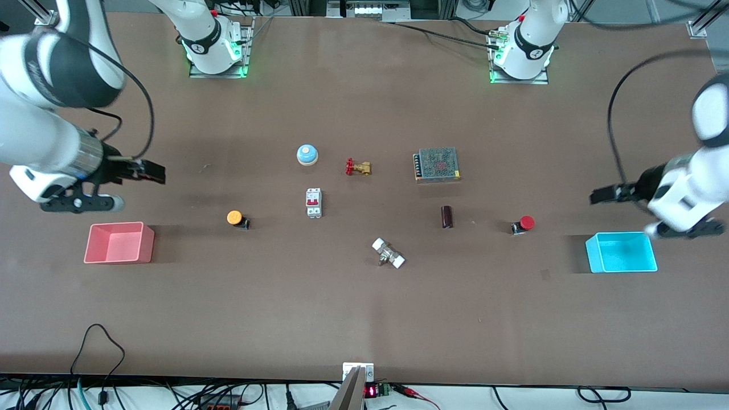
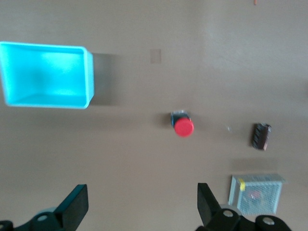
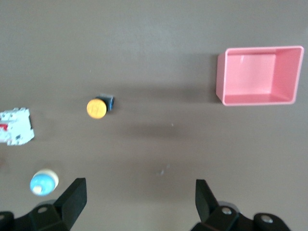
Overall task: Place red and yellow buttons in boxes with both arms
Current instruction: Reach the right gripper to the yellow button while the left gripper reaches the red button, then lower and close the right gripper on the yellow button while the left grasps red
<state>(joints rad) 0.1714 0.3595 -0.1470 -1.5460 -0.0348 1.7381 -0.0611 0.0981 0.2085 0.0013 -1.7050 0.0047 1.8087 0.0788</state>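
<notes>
Nearest lie the pink box (image 1: 118,243) and cyan box (image 1: 621,252), both empty. Slightly farther, the yellow button (image 1: 234,217) and red button (image 1: 524,224) rest untouched on the worktop (image 1: 364,319). Above, the right tool (image 1: 149,171) and left tool (image 1: 602,195) hang open; each must descend onto its button first.

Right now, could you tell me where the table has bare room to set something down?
The widest bare stretch is the strip nearer the camera than the pink bin, white fitting and cyan bin. Another lies between the arm bases and the blue dome. The middle is crowded: breaker, brass valve, mesh-topped unit, dark cylinder.
</notes>
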